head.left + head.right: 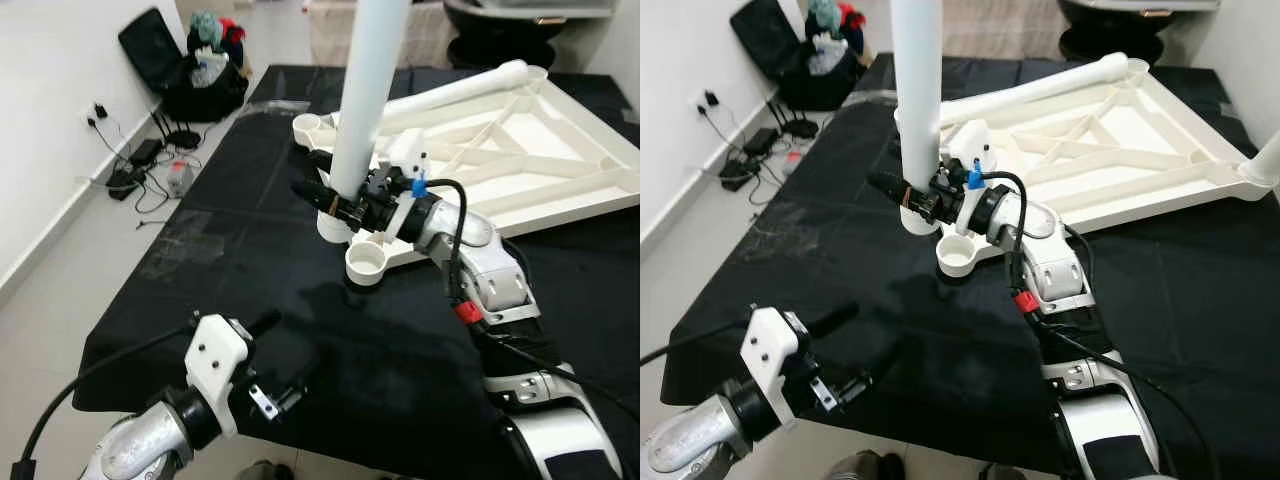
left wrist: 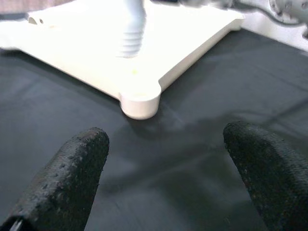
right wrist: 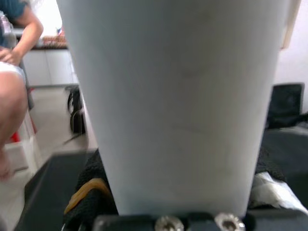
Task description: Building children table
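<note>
1. Left gripper (image 1: 283,362) sits nearest the camera, low over the near edge of the black cloth (image 1: 250,300). Its two black fingers (image 2: 72,178) are spread wide apart with nothing between them; only bare cloth lies in the gap.
2. Ahead of the left gripper, apart from it, is the near corner socket (image 1: 366,264) of the white tabletop (image 1: 560,170), a round open cup. The tabletop lies upside down on the cloth, ribbed underside facing up.
3. Right gripper (image 1: 335,200) is further in, at the tabletop's near-left edge just beyond that socket. Its fingers are clamped around the lower part of a white table leg (image 1: 365,90).
4. The leg stands close to upright, rising out of the top of the head views. Its threaded lower end (image 2: 132,41) hangs above the tabletop near the corner; whether it touches a socket cannot be told.
5. Right wrist view: the leg (image 3: 178,106) lies directly between the fingers, pressed close to the camera.
6. Further back, a second leg (image 1: 470,88) lies along the tabletop's far-left edge.
7. Beyond the table on the floor: a dark bag (image 1: 195,75) and cables (image 1: 140,165) by the wall. A person's arm (image 3: 24,33) shows in the right wrist view.
</note>
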`<state>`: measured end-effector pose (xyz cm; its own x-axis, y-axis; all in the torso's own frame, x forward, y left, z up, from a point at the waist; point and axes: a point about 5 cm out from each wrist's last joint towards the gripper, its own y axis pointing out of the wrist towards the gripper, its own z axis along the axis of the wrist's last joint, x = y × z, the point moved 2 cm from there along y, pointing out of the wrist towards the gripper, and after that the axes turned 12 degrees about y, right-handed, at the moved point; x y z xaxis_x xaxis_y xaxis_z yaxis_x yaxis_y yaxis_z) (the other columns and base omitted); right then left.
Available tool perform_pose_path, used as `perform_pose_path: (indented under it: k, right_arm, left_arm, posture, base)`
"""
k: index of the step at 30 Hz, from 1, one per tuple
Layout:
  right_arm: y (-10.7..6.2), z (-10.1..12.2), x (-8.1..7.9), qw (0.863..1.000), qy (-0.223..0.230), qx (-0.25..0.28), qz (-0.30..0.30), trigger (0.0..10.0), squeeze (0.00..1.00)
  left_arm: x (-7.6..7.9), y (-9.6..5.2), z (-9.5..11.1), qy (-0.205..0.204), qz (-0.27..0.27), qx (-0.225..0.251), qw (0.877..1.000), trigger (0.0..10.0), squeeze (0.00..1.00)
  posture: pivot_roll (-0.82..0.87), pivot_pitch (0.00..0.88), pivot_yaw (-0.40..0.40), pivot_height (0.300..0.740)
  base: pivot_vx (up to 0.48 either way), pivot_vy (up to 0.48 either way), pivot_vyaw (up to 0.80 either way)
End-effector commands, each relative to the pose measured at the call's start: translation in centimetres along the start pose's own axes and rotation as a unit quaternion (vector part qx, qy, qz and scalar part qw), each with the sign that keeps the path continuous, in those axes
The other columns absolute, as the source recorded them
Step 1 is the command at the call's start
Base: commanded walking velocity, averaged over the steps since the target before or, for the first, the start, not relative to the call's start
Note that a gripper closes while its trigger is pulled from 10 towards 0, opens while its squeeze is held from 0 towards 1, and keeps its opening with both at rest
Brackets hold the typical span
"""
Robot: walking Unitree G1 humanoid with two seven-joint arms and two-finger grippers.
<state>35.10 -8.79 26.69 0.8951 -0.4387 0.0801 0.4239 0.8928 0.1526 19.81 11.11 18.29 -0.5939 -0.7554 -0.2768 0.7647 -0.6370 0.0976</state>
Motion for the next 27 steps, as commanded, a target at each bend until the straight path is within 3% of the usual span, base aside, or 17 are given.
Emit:
perform_pose_path:
  k: [1,6,13,18,27]
  right_arm:
    - [0.0,0.4,0.0,1.0,0.008,0.0,0.025,10.0,0.0]
    - [-0.5,2.3,1.6,0.999,-0.012,-0.009,0.048,10.0,0.0]
    - [-0.5,2.5,1.5,0.997,-0.02,-0.016,0.066,10.0,0.0]
    - [-0.7,3.2,-0.2,0.988,0.016,0.009,0.15,10.0,0.0]
    - [-0.7,2.2,-1.2,0.982,0.002,-0.01,0.188,10.0,0.0]
  left_arm:
    - [0.0,-0.2,0.3,0.012,0.007,-0.001,1.0,10.0,0.0]
    - [0.7,-0.7,1.4,0.046,0.001,0.027,0.999,10.0,0.0]
    - [1.3,-1.1,1.5,0.064,0.002,0.034,0.997,10.0,0.0]
    - [1.6,-1.5,2.0,0.067,-0.005,0.037,0.997,10.0,0.0]
    - [1.8,-1.4,1.8,0.07,-0.007,0.039,0.997,10.0,0.0]
  posture:
    - [0.04,0.336,0.04,0.74]
    - [0.04,0.375,0.033,0.74]
    - [0.04,0.386,0.033,0.74]
    - [0.06,0.405,0.037,0.74]
    - [0.07,0.407,0.035,0.74]
  base:
    - [0.0,0.0,0.0]
    - [0.0,0.0,0.0]
    - [0.0,0.0,0.0]
    - [0.0,0.0,0.0]
    - [0.0,0.0,0.0]
